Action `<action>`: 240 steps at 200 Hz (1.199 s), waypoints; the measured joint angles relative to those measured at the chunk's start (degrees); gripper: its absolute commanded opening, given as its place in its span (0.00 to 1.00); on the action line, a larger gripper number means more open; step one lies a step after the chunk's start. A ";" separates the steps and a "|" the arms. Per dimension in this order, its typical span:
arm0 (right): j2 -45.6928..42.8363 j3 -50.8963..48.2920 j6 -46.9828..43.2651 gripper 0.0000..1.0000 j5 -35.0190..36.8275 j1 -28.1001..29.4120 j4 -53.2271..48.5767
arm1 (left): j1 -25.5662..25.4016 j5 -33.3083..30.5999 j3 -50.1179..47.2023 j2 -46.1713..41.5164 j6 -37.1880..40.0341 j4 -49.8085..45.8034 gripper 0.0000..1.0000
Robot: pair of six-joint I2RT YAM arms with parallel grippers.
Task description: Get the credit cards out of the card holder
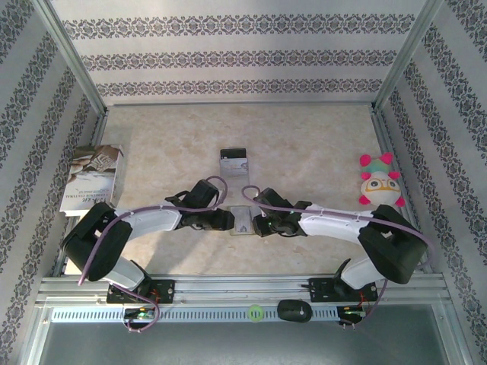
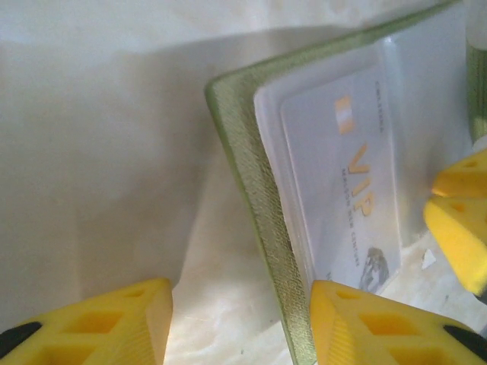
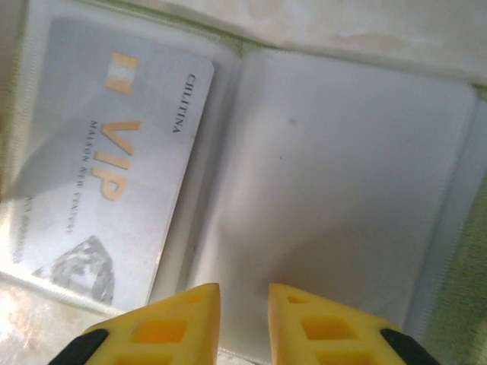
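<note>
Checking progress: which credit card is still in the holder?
The silver VIP card, under a clear pocket of the card holder; the black-banded card lies loose on the table beyond.

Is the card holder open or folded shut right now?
Open. The card holder lies spread, both clear pockets facing up; a VIP card sits in one, the other looks empty.

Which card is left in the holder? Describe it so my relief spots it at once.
At the near middle of the table lies the open olive card holder. One clear pocket holds a silvery card with orange VIP lettering. The pocket beside it is empty, and the other card, black-banded, lies loose farther back.
</note>
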 measured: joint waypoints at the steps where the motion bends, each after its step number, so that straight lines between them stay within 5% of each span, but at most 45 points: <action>1: -0.17 0.00 0.02 0.27 0.09 0.04 -0.04 | 0.00 -0.09 -0.02 -0.04 -0.02 -0.02 0.49; 68: -1.36 4.50 -0.13 0.25 -4.26 -2.03 2.23 | 0.87 -0.76 -0.13 -0.63 -0.15 0.44 0.54; 110: 3.80 4.74 1.33 0.24 -8.81 -3.39 4.63 | 0.85 -0.72 0.33 -1.38 -0.07 1.09 0.39; 240: 7.15 4.52 5.49 0.21 -11.80 -6.49 8.24 | 1.22 -1.64 1.97 3.78 0.04 0.24 0.41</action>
